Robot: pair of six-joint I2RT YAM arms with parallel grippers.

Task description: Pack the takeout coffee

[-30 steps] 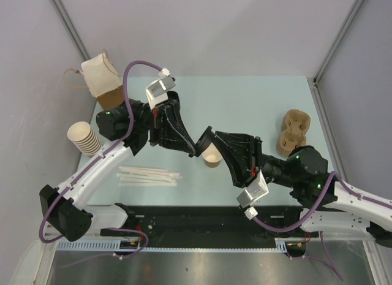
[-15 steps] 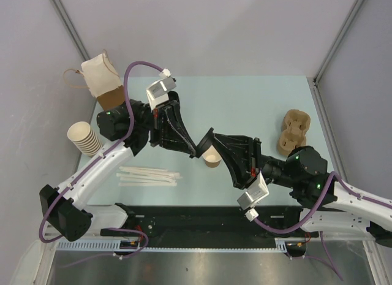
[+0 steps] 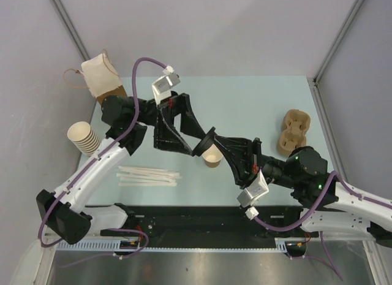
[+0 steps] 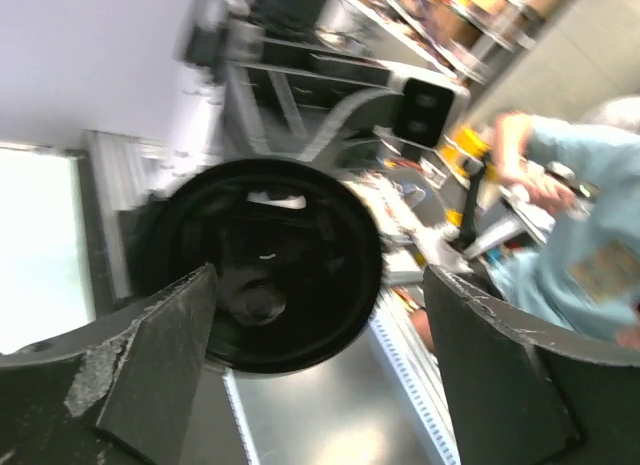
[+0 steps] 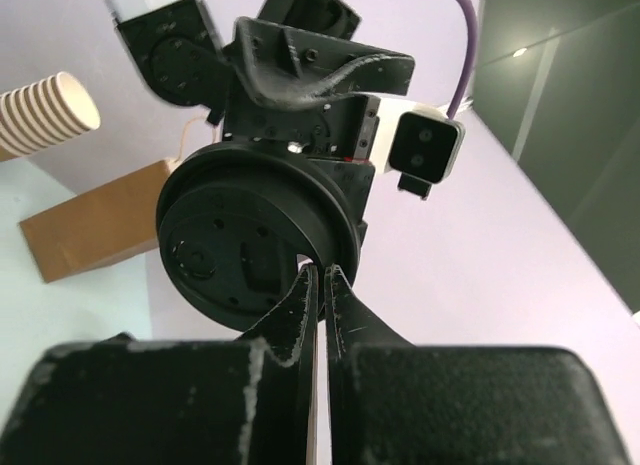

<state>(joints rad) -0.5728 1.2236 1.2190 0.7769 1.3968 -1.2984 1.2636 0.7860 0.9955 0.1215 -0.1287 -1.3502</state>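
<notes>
Black lid (image 5: 255, 235): hanging tilted high above the kraft cup (image 3: 212, 157); right pincer (image 5: 320, 285) pinching its rim (left pincer (image 4: 318, 275) gaping, facing it).

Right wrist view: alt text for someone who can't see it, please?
The right gripper pinches the rim of a round black lid, close to the camera. Behind are the left arm, stacked cream cups and a brown bag.

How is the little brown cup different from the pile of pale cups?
The brown cup is one cup alone, while the pale cups are many stacked together. The brown cup stands upright mid-table, and the pale cups stand upright near the left edge. One is brown and the others are cream. Both are paper cups with open tops.
</notes>
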